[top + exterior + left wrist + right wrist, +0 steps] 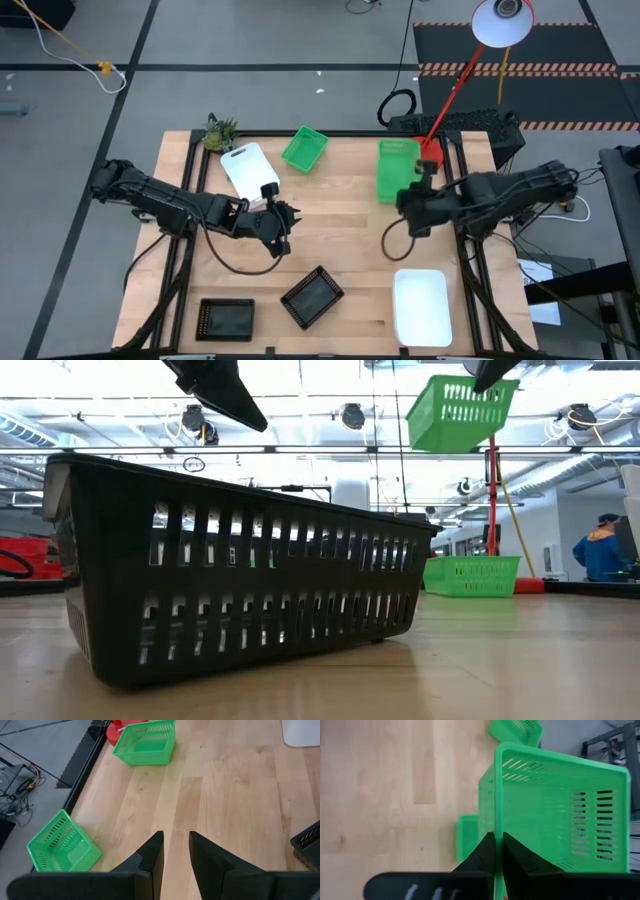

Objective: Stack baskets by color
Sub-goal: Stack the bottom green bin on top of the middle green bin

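Note:
My right gripper (pixel 408 196) is shut on a green basket (pixel 460 410) and holds it high above the table's right far part. A second green basket (pixel 472 575) stands on the table below it, beside a red lamp base (pixel 116 731). The third green basket (pixel 304 148) lies near the far edge. My left gripper (pixel 176 845) hovers open over the table's middle left, with nothing between its fingers. A white cutting board lies just beyond it, and a white basket (pixel 420 305) sits at the near right. Two black baskets (pixel 312 297) (pixel 226 318) stand near the front edge. My right gripper pinches the rim of one wall of the green basket (pixel 495 822), one finger inside the basket and one outside. The fingers slant down from the table's right side. The basket hangs tilted below them, lifted clear of the table and of the basket under it.
A red lamp rises from its base at the far right edge, with its arm (pixel 455 85) slanting over the table's corner. A small plant (pixel 220 132) sits at the far left corner. Bare wood lies between the two arms. A person (pixel 603 548) stands in the room behind.

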`<state>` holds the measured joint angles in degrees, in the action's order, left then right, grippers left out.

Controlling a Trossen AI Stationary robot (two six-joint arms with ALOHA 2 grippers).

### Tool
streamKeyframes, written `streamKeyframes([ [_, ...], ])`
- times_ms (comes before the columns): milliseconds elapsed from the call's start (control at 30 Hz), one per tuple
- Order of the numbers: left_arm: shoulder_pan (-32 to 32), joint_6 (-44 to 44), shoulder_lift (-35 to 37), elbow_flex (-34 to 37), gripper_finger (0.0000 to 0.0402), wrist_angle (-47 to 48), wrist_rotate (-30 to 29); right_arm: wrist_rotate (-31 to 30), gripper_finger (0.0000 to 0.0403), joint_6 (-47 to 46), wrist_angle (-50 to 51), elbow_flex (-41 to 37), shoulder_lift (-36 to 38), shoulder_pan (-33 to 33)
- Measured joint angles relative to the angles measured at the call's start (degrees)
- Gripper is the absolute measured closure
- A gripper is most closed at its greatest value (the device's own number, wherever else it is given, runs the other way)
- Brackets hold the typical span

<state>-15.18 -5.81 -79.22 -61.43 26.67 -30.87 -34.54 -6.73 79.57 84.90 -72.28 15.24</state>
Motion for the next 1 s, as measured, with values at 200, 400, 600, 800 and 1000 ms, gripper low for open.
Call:
streamKeyframes([
  [200, 0.0, -0.3, 0.0, 0.0, 0.0309, -0.6, 0.0, -0.1, 0.0395, 0.5, 0.0, -0.2, 2.8, -1.5],
  [400, 0.0, -0.3, 0.0, 0.0, 0.0309, -1.4, 0.0, -0.1, 0.0395, 1.6, -0.1, -3.7, 4.2, -2.5],
  [600, 0.0, 0.0, 0.0, 0.0, 0.0309, -1.4, 0.0, 0.1, 0.0394, 3.1, -2.3, -7.9, 5.1, -4.1],
  [800, 0.0, 0.1, 0.0, 0.0, 0.0309, -1.4, 0.1, 0.2, 0.0394, 6.3, -7.3, -12.5, 5.4, -6.8],
  [1000, 0.0, 0.1, 0.0, 0.0, 0.0309, -1.4, 0.5, 2.0, 0.0394, 8.9, -13.2, -18.6, 5.5, -9.6],
])
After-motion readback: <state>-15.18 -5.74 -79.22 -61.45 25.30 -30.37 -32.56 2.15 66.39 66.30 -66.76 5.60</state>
